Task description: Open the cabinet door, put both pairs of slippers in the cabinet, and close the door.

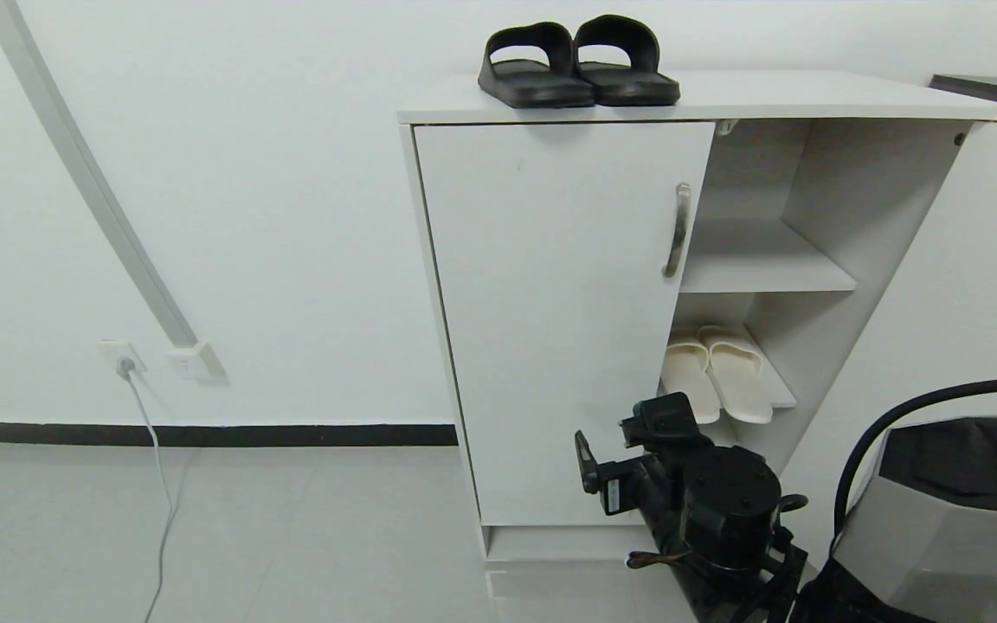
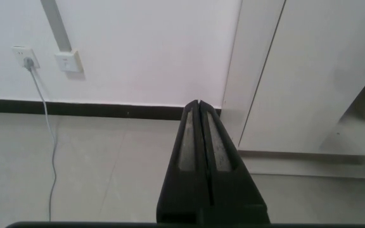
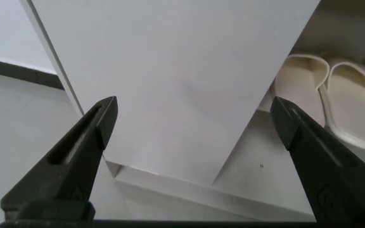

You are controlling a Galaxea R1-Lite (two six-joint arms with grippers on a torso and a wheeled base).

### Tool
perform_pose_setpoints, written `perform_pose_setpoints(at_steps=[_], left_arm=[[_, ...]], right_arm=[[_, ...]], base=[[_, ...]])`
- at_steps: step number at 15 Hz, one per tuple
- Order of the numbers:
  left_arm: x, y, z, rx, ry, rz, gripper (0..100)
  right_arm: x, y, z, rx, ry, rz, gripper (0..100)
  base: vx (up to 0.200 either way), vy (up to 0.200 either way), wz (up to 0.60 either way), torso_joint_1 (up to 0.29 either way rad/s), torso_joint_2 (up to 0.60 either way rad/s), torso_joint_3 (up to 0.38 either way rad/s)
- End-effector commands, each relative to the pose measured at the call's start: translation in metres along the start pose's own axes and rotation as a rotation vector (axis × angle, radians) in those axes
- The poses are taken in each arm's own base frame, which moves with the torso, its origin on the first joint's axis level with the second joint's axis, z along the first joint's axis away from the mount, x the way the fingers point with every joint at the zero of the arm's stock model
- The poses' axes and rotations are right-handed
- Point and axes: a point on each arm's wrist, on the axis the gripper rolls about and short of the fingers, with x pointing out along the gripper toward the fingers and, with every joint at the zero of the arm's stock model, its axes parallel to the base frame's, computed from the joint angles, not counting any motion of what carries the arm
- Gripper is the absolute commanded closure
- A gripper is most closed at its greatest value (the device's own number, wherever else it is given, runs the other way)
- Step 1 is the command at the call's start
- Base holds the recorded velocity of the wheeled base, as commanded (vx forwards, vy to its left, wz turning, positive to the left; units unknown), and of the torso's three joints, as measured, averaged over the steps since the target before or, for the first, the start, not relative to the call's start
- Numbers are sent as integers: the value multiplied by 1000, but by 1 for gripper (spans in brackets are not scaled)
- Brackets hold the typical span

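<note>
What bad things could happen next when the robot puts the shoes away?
1. The black slippers sit right at the front edge of the cabinet top, far above the open right pincer. A clumsy reach might knock them off.
2. The white slippers seem to poke past the front of their shelf, so the open door might catch them when it closes.
</note>
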Motion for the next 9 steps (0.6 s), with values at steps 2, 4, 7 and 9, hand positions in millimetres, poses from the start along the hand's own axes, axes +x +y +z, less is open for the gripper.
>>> perform_pose_setpoints(at_steps=[2,4,7,9], left_arm=[[0,0,0,0,-2,0,100],[0,0,0,0,-2,0,100],[0,0,0,0,-1,0,100],[0,0,0,0,-2,-2,100]], right_arm=[[1,0,-1,-1,1,-4,0],[2,0,-1,-1,-1,-4,0],[2,0,-1,-10,-1,-4,0],[2,0,-1,-12,-1,-4,0]], base=[[0,0,0,32,-366,-337],[0,0,0,39,-447,-366],[0,0,0,103,-453,-354],[0,0,0,117,-452,-342]])
